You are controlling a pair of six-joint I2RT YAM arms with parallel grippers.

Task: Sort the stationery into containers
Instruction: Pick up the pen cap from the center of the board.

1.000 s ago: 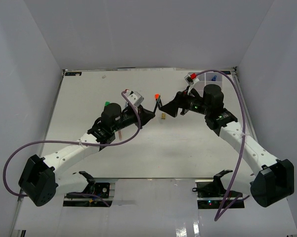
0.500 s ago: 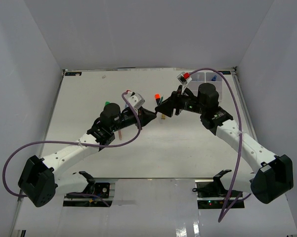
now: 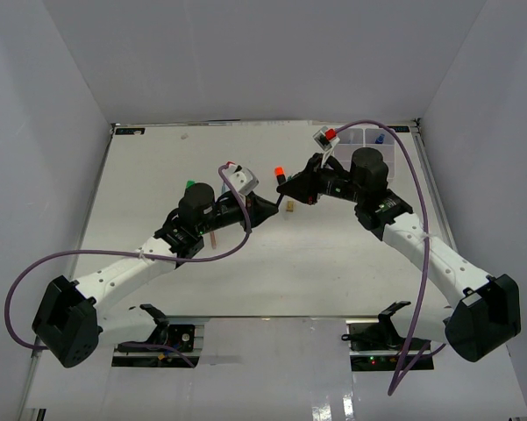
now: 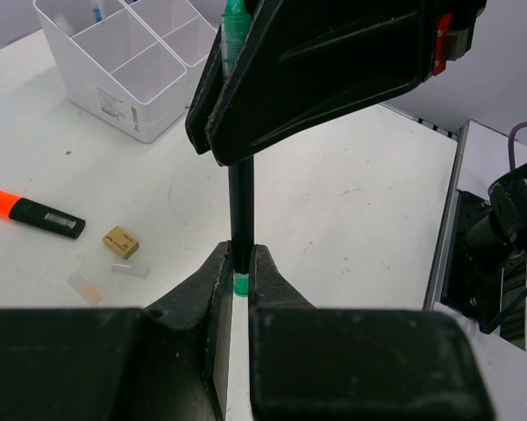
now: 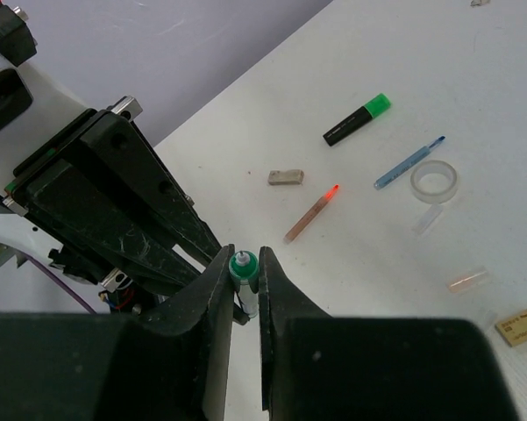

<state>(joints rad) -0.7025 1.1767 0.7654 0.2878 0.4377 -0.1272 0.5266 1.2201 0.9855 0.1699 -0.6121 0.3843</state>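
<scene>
Passing the pen [image 4: 241, 219] from one arm to the other looked like the step in hand. The left gripper [image 4: 241, 279] was clamped tight on one green end. The right gripper [image 5: 244, 279] pinched the other green end, so both held the pen at once. It hung in the air between them, above the table [image 4: 351, 202], and touched nothing else. The white box [image 4: 130, 112] sat well apart from it, on the right arm's side. As I judged it, the next move called for the left fingers [image 4: 212, 294] to let go first. Only then should the right arm pull away, because if both pulled together the pen could bend or slip. After that the right arm would need to carry the pen over the box and drop it into one slot. Many things lay on the table waiting to be sorted: an orange marker [image 4: 35, 212], a tan block [image 4: 121, 240], a green marker [image 5: 358, 118], a grey block [image 5: 285, 177], a pink stick [image 5: 311, 213], a blue pen [image 5: 409, 162] and a tape ring [image 5: 434, 181]. From above, the two grippers covered the pen almost fully, so it was hard to find there. In the left wrist view the right gripper hid the top part of the pen. The box was cut off at the edge there too, and I could not tell if it was one box or two set side by side.
</scene>
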